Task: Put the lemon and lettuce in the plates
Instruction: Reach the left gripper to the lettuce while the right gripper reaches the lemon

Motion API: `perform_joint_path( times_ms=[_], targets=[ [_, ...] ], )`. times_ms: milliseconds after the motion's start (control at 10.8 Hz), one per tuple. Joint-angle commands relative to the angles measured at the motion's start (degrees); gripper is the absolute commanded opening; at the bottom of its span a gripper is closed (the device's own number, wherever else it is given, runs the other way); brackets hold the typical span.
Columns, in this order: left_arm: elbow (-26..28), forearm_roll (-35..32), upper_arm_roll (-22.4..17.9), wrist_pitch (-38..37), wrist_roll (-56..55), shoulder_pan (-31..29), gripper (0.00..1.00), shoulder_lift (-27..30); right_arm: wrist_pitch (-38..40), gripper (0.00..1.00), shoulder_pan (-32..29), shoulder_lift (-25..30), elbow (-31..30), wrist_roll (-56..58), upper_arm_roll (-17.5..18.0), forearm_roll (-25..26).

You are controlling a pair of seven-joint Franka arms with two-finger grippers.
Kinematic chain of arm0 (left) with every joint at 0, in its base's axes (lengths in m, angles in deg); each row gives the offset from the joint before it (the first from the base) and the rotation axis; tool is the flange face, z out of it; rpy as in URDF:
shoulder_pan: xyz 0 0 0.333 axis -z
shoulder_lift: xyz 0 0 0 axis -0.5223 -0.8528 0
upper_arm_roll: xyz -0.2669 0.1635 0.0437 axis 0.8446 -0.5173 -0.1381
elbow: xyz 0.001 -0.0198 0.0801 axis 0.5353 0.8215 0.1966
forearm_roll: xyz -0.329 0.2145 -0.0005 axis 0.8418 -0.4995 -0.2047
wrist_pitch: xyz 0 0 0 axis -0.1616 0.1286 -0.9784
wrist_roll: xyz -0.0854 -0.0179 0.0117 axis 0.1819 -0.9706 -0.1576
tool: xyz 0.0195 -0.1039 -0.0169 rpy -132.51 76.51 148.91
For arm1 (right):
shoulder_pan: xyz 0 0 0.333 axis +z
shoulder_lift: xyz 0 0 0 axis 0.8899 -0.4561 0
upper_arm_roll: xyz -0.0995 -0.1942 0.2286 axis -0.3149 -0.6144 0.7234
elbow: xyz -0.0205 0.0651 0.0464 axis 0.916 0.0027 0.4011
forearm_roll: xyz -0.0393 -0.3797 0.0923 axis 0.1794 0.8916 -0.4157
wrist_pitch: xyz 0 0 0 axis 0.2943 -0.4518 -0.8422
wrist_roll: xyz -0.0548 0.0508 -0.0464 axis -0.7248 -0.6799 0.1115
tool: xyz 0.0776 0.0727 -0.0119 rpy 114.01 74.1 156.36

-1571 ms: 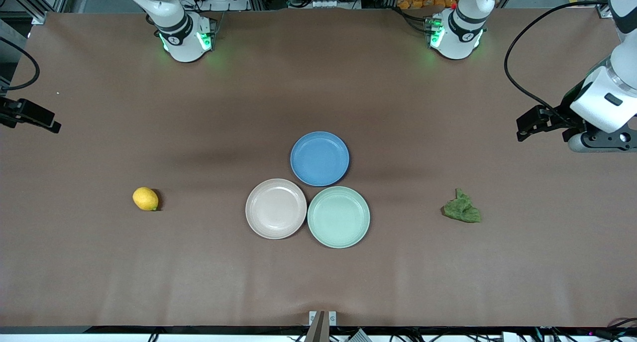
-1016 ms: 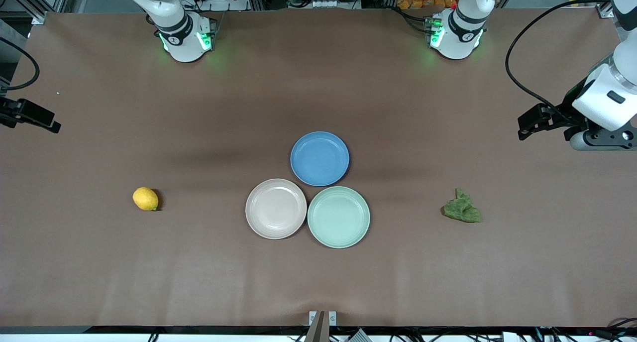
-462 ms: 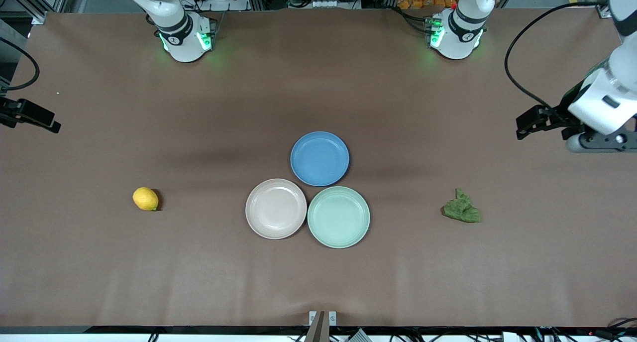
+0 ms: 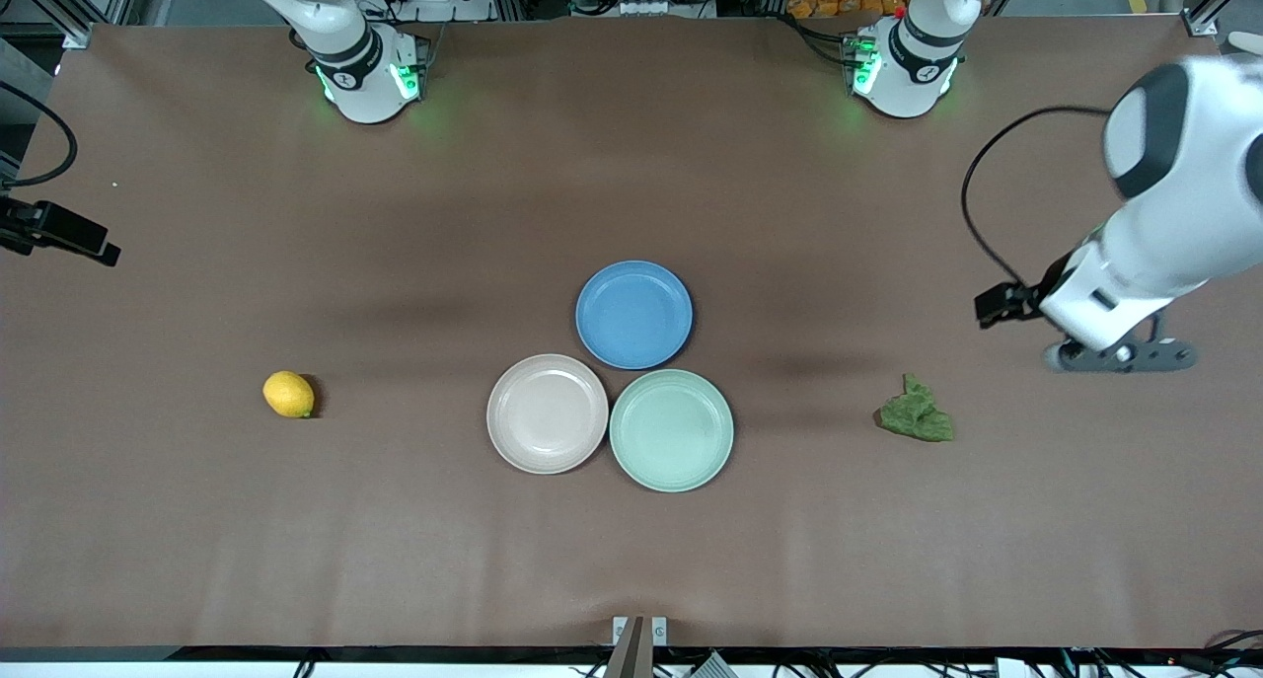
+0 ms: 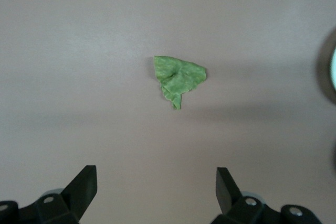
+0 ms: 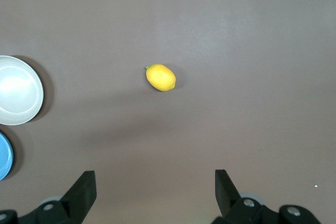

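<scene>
The right gripper [image 6: 155, 179], jaws wide and empty, hangs at the frame's edge at mid-height, over the brown surface [image 4: 631, 560]. The small oval yellow lemon [image 4: 288, 394] lies lower in the frame, its long axis slanting diagonally to the jaws' gap. At lower centre sit the round pinkish-beige plate [image 4: 547, 414] and the round mint green plate [image 4: 671, 429], both empty. The wrinkly dark green lettuce piece [image 4: 917, 414] lies flat and ragged toward the left arm's end. The left gripper [image 5: 156, 174], jaws wide, hovers near it, the leaf centred ahead of the gap.
</scene>
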Motion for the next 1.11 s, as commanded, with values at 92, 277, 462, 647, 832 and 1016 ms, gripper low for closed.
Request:
perform_joint_path(
  times_ms=[92, 277, 462, 647, 832, 1016],
  targets=[
    [1.64, -1.38, 0.33, 8.96, 1.80, -1.73, 1.00, -8.44, -1.93, 1.00, -1.38, -1.28, -1.34, -0.14, 0.42, -0.19],
    [2.42, -0.59, 0.33, 14.49, 1.89, -2.35, 1.00, -13.54, -4.48, 1.00, -1.55, -1.54, -3.63, 0.21, 0.42, -1.33],
    [6.27, -1.20, 0.24, 23.95, 2.15, -3.41, 1.00, -17.77, -6.59, 1.00, -1.38, -3.81, -4.43, 0.21, 0.42, -2.04],
    [7.44, -1.20, 0.24, 29.36, 2.06, -2.72, 1.00, -20.76, -12.02, 1.00, -0.77, -7.50, -6.87, 0.30, 0.42, -2.04],
    [7.00, -0.85, 0.24, 29.54, 1.89, -2.71, 1.00, -21.39, -18.61, 1.00, -0.24, -9.61, -10.91, 0.30, 0.50, -2.04],
    [6.21, -0.94, 0.24, 30.33, 1.89, -2.45, 1.00, -23.14, -24.15, 1.00, -0.06, -10.42, -14.69, 0.30, 0.50, -2.04]
  ],
)
